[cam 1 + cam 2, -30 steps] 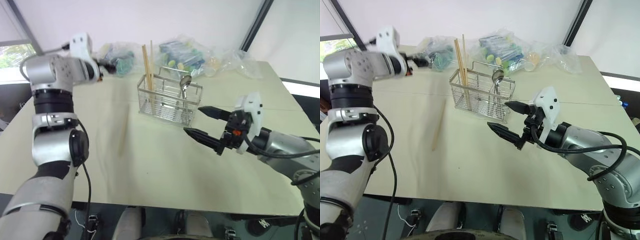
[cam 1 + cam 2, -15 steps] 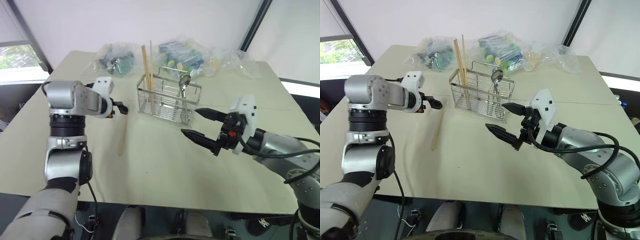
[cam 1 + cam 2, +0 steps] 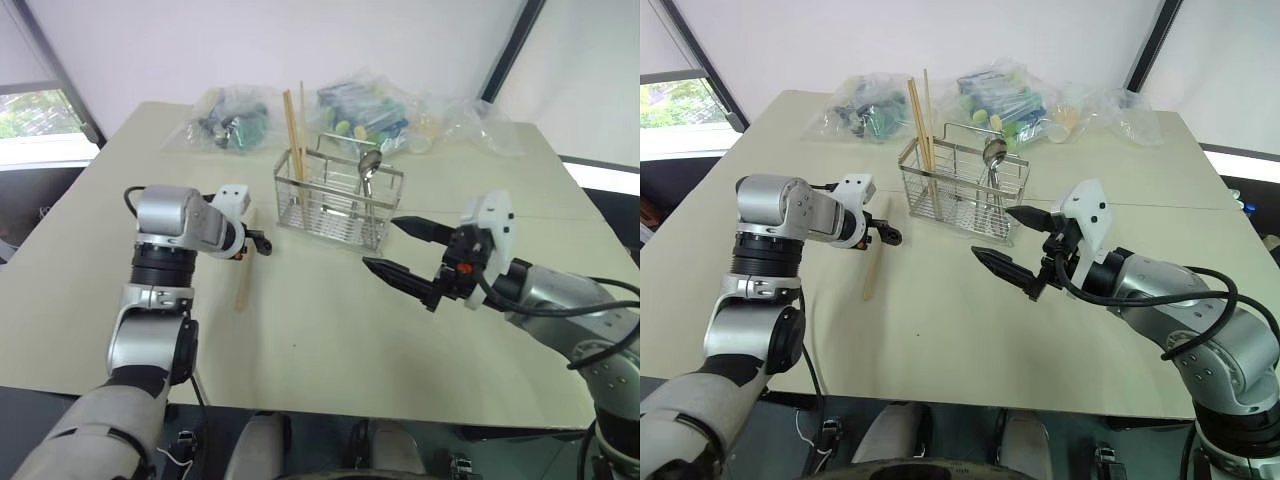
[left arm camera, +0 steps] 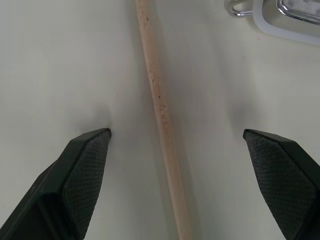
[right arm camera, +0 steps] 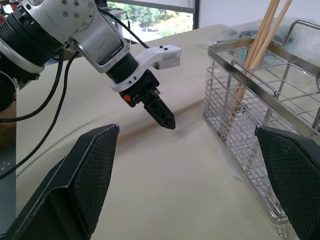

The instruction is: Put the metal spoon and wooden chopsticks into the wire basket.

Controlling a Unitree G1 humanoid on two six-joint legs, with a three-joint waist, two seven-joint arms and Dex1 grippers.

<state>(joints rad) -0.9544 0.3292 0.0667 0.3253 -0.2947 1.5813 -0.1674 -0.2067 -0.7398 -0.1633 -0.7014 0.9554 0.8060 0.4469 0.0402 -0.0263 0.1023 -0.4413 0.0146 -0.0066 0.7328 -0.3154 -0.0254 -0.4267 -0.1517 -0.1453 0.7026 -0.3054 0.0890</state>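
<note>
The wire basket (image 3: pixel 338 205) stands at the middle of the table. Three wooden chopsticks (image 3: pixel 293 128) stand upright in its left compartment, and the metal spoon (image 3: pixel 369 166) stands bowl-up towards its right end. Another chopstick (image 3: pixel 243 272) lies flat on the table left of the basket. My left gripper (image 3: pixel 256 242) points down just above that stick's far part. In the left wrist view the open fingers (image 4: pixel 87 165) straddle the lying chopstick (image 4: pixel 159 112) without touching it. My right gripper (image 3: pixel 405 250) hovers open and empty in front of the basket's right side.
Clear plastic bags of colourful items (image 3: pixel 366 106) lie along the table's far edge behind the basket, with another bag (image 3: pixel 226 116) at the back left. Bare beige tabletop (image 3: pixel 320 330) stretches from the basket to the near edge.
My left arm has swung down from near the back-left bag to just above the chopstick lying on the table, gripper tilting downward. The right gripper has stayed still.
</note>
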